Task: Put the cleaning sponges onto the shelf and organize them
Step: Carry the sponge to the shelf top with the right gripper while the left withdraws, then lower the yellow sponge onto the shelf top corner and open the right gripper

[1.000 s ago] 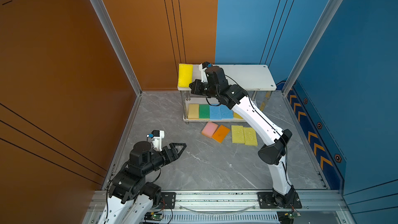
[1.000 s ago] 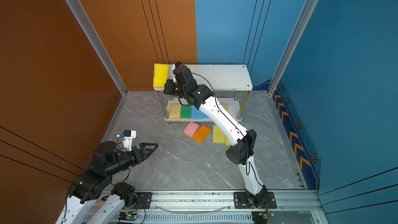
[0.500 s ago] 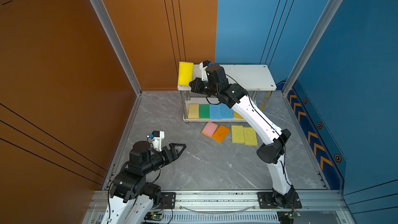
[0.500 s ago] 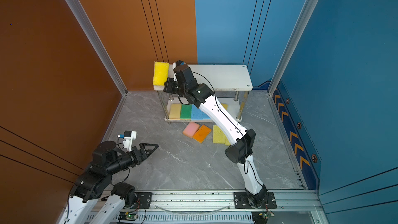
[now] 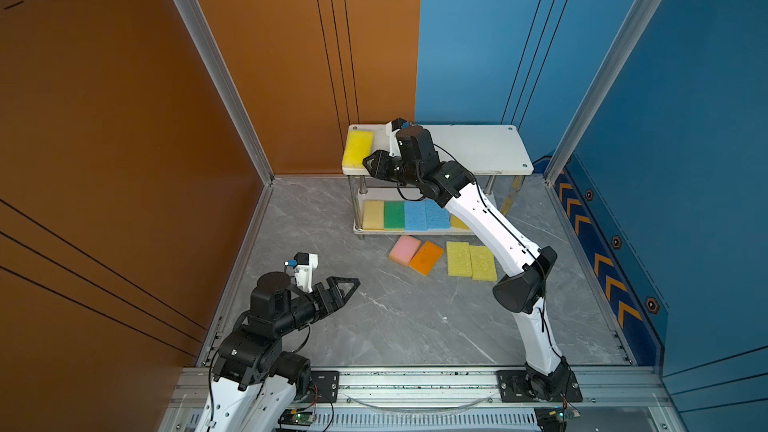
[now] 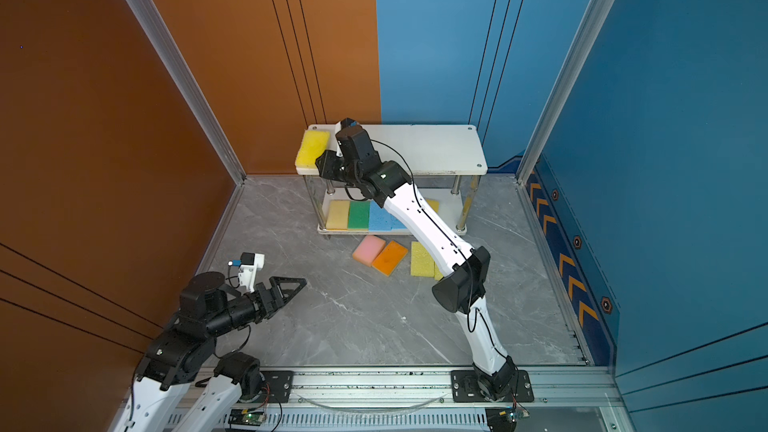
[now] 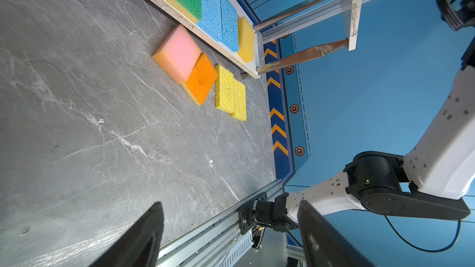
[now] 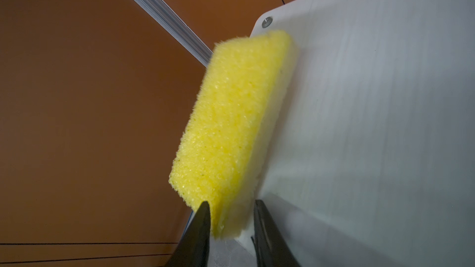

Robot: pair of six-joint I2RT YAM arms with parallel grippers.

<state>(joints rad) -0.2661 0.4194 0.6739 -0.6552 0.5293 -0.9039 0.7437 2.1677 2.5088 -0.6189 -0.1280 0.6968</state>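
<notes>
Now, the yellow sponge lies flat at the end of the top board of the shelf, close to a corner screw. My right gripper has a finger on each side of its near end. The foam there looks unsquashed, but I cannot tell whether I grip it or merely bracket it. To finish this placement well I judge I should spread the fingers clear of the foam. Then I should back straight off along the sponge's length, since light foam clings and a sideways drag could pull it off the edge it sits so near. My left gripper hangs wide open and empty, well above the floor at the near left. The lower board already carries a neat row of yellow, green, two blue and another yellow half hidden by my arm. So the pink sponge, the orange sponge and the coarse yellow pair, lying together on the floor just before the shelf, should fill the top board. The floor is smooth grey marbled stone, bare elsewhere. The walls are brown on the left and blue on the right, and a metal rail runs along the front.
</notes>
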